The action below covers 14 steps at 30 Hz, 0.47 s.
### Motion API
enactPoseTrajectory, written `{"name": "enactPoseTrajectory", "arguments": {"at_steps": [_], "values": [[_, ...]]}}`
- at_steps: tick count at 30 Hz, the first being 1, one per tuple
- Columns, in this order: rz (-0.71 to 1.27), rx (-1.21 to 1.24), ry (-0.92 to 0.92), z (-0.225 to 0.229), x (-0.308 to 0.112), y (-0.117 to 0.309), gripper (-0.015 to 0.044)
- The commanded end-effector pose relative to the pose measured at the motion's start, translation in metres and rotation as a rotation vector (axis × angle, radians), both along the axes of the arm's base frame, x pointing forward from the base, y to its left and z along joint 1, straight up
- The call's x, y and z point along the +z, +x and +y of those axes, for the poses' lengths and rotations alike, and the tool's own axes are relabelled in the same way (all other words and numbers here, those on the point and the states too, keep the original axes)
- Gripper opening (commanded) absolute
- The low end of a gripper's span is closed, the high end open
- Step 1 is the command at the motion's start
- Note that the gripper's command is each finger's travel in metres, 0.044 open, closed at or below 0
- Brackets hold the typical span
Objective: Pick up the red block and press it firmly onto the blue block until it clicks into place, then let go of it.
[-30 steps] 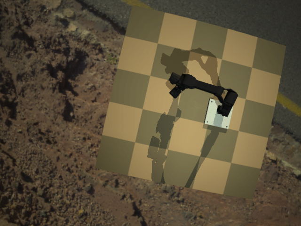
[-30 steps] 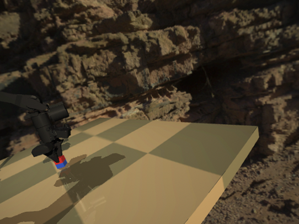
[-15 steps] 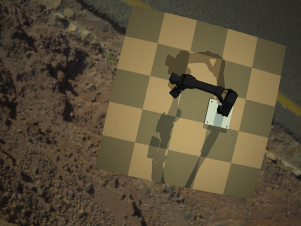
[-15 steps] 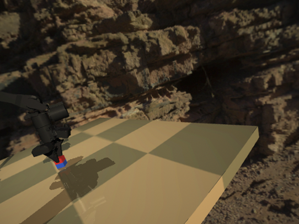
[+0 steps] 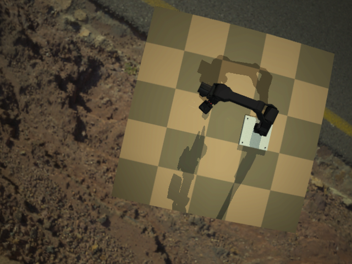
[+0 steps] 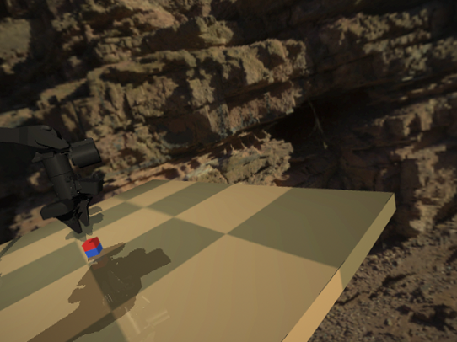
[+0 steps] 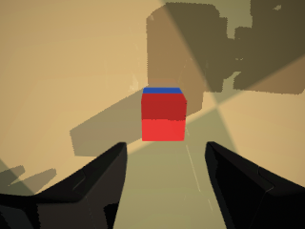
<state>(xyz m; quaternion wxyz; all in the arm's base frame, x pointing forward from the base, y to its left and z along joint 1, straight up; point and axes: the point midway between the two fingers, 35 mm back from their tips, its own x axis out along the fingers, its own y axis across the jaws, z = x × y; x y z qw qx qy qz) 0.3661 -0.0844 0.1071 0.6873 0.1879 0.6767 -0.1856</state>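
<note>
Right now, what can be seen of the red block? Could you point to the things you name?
The red block [image 6: 90, 243] [image 7: 163, 119] is a small, plain, boxy piece, its faces smooth and evenly coloured. It sits upright on the blue block [image 6: 93, 252] [image 7: 162, 91], with no gap visible between them. The open pincer [image 6: 83, 228] [image 7: 167, 149] is clear of it, above. Whether it clicked in cannot be told.
</note>
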Motion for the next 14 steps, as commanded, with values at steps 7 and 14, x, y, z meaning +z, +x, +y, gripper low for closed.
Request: {"name": "enactPoseTrajectory", "arguments": {"at_steps": [7,14], "values": [[-0.024,-0.006,-0.008,0.0003,0.0504,-0.0004,0.0220],[-0.024,-0.006,-0.008,0.0003,0.0504,-0.0004,0.0220]]}}
